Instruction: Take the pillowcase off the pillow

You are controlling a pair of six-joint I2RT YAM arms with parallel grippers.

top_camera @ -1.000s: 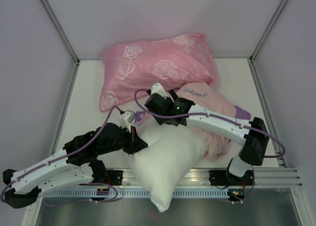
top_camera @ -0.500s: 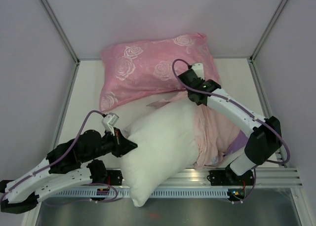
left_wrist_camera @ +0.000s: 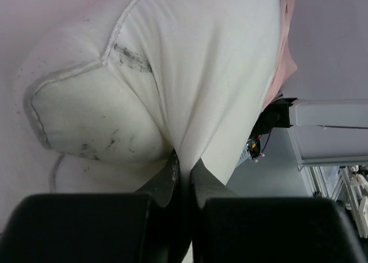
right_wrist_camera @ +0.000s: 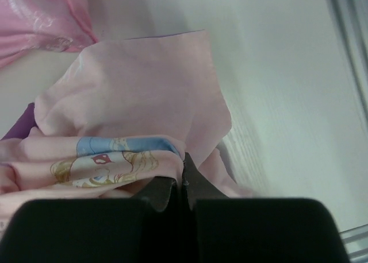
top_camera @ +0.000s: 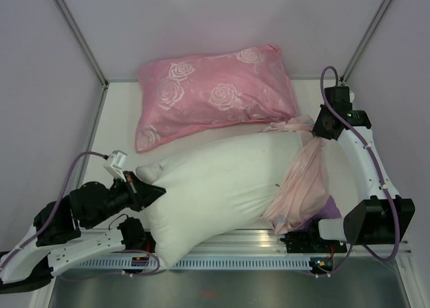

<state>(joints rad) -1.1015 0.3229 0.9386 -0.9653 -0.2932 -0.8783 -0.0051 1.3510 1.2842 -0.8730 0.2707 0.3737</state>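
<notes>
The white pillow (top_camera: 215, 187) lies across the near half of the table, its right end still inside the pale pink pillowcase (top_camera: 302, 180). My left gripper (top_camera: 151, 189) is shut on the pillow's left corner; in the left wrist view the fingertips (left_wrist_camera: 183, 162) pinch a fold of the white pillow (left_wrist_camera: 201, 73). My right gripper (top_camera: 321, 132) stands at the far right, shut on the pillowcase, which stretches taut from it down toward the front edge. The right wrist view shows the gripper (right_wrist_camera: 183, 159) clamped on the pink fabric (right_wrist_camera: 144, 96), with a bit of the print showing.
A pink rose-patterned pillow (top_camera: 208, 93) lies at the back of the table, close behind the pillowcase. An aluminium rail (top_camera: 269, 239) runs along the front edge. Walls close in the left, back and right sides of the white table (top_camera: 121, 113).
My right gripper swung from the middle to the far right and shut on the pillowcase, drawing it off. The left arm pulled the pillow's corner back left. Much more white pillow shows.
</notes>
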